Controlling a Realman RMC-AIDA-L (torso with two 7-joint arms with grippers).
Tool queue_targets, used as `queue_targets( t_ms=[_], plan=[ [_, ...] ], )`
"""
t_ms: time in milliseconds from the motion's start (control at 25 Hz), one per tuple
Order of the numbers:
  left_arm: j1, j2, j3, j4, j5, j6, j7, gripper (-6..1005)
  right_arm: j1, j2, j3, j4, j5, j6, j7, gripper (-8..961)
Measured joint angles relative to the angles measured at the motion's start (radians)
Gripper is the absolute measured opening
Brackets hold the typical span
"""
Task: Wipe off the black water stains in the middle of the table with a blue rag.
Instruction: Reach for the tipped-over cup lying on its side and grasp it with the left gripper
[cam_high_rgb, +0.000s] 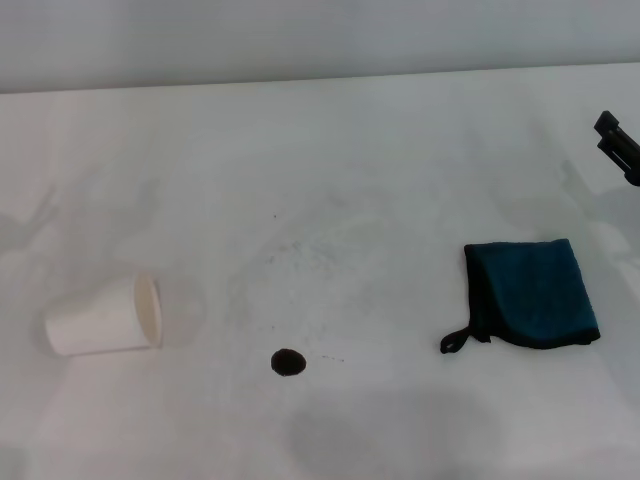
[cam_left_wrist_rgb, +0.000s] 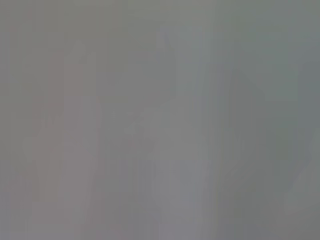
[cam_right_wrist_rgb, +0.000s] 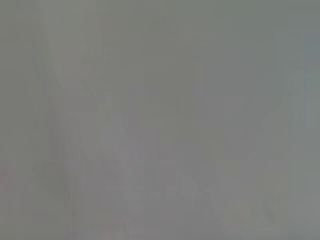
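At about four o'clock on the table lies the blue rag, folded flat, likely soft and light; its loop corner or raised edge looks easiest to pinch. The black water stains sit near six o'clock. A paper cup lies tipped at eight o'clock, apparently empty. The right gripper shows at three o'clock, its opening impossible to tell

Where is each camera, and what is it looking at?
Head view: high on the robot, looking down at the table with the black stain, blue rag and tipped paper cup; only the right gripper pokes in at the right edge.
Left wrist view: on the left arm; only plain grey shows, no body part.
Right wrist view: on the right arm; also plain grey.
Shared: the two wrist views show nothing recognisable.
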Motion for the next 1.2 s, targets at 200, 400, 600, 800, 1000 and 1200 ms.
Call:
queue_targets(
  t_ms=[200,400,600,800,1000,1200],
  plan=[
    [-0.034,-0.002,0.000,-0.100,0.021,0.050,-0.072,885,0.001,0.000,0.000,-0.002,0.000,0.000,0.000,829],
    [-0.075,-0.003,-0.001,-0.207,0.079,0.094,-0.158,885,0.002,0.000,0.000,-0.006,0.000,0.000,0.000,829],
    [-0.118,-0.004,0.000,-0.309,0.142,0.162,-0.243,885,0.004,0.000,0.000,-0.007,0.000,0.000,0.000,829],
    [-0.155,-0.004,0.000,-0.411,0.213,0.224,-0.305,885,0.005,-0.001,0.000,-0.009,0.000,-0.003,0.000,829],
    [-0.180,-0.004,0.000,-0.517,0.270,0.292,-0.346,885,0.005,-0.001,0.000,-0.009,0.000,-0.009,0.000,829],
    [-0.200,-0.002,0.001,-0.608,0.309,0.360,-0.368,885,0.005,-0.002,0.000,-0.010,0.000,-0.009,0.000,829]
  ],
)
